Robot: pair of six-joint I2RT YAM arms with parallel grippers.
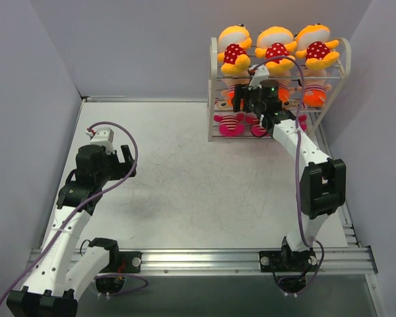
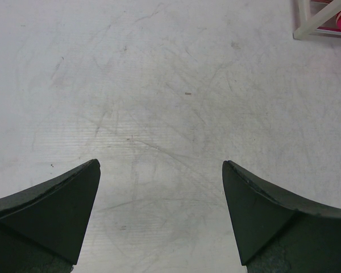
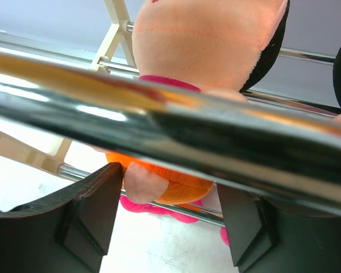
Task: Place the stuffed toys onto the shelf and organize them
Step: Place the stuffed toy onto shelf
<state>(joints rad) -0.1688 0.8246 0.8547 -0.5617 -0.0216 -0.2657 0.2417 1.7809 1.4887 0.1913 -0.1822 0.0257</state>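
The white wire shelf (image 1: pixel 213 79) stands at the back right. Three yellow-orange stuffed toys with red dotted bodies (image 1: pixel 275 47) sit on its top tier. Peach-faced ones with orange bottoms (image 1: pixel 313 92) are on the middle tier, and pink-striped ones (image 1: pixel 230 123) on the bottom. My right gripper (image 1: pixel 259 86) reaches into the middle tier. In the right wrist view it (image 3: pixel 169 177) is open around a peach toy (image 3: pixel 204 40); the left finger touches the toy's foot and the right finger stands apart. My left gripper (image 2: pixel 161 170) is open over the bare table, holding nothing.
A chrome shelf rod (image 3: pixel 159 114) crosses close in front of the right wrist camera. A pink toy (image 3: pixel 142 206) lies on the tier below. The shelf's white foot (image 2: pixel 315 23) shows at the far right of the left wrist view. Grey walls enclose the table.
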